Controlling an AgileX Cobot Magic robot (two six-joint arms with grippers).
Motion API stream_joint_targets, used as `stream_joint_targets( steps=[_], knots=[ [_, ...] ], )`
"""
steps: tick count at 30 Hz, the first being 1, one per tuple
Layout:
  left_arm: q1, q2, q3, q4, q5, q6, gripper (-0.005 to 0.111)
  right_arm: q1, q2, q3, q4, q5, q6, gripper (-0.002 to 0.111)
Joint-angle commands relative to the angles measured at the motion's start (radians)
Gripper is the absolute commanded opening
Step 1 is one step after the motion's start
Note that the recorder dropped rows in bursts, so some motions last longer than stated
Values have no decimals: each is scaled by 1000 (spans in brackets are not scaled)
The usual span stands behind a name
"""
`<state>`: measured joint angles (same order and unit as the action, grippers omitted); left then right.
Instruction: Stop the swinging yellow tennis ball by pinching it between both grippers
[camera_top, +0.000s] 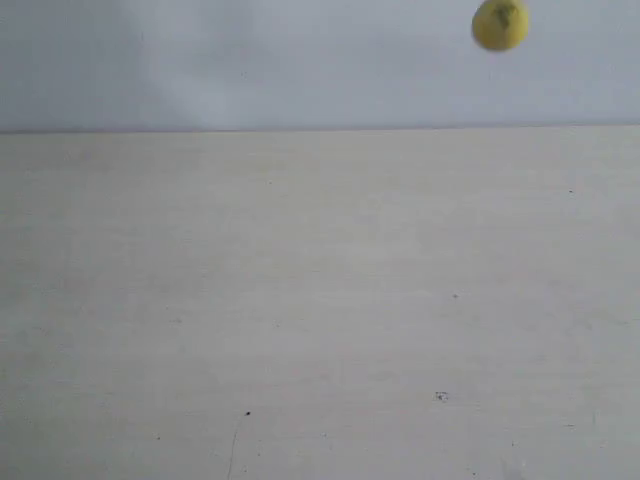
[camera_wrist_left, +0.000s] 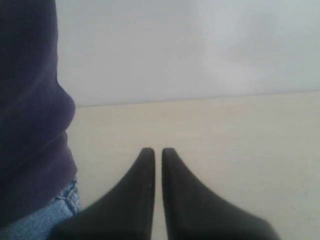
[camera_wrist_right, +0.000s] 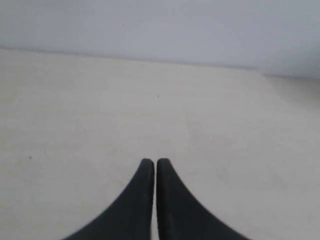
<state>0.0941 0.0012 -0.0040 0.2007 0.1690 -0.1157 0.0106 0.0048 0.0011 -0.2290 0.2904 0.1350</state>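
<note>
The yellow tennis ball (camera_top: 500, 24) hangs in the air at the top right of the exterior view, in front of the pale wall; its string is too faint to make out. Neither arm shows in that view. In the left wrist view my left gripper (camera_wrist_left: 158, 151) is shut, its two black pointed fingers nearly touching above the table, with nothing between them. In the right wrist view my right gripper (camera_wrist_right: 152, 162) is also shut and holds nothing. The ball appears in neither wrist view.
A wide pale wooden table (camera_top: 320, 300) fills the exterior view, ending at a light grey wall (camera_top: 250, 60). Beside my left gripper stands a person in a dark purple top (camera_wrist_left: 27, 110) and blue jeans (camera_wrist_left: 45, 217).
</note>
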Motion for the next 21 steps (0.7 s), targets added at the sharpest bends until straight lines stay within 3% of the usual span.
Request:
stream_joint_targets(
  steps=[1, 9, 16, 21],
  knots=[
    [1, -1, 4, 0, -27, -3, 5, -1, -5, -1, 5, -147, 25, 0],
    [1, -1, 4, 0, -152, -3, 5, -1, -5, -1, 43, -341, 136, 0],
    [1, -1, 4, -99, -169, -241, 5, -1, -5, -1, 43, -424, 320, 0],
    [1, -1, 4, -99, -267, -297, 5, -1, -5, -1, 43, -446, 382, 0]
  ],
)
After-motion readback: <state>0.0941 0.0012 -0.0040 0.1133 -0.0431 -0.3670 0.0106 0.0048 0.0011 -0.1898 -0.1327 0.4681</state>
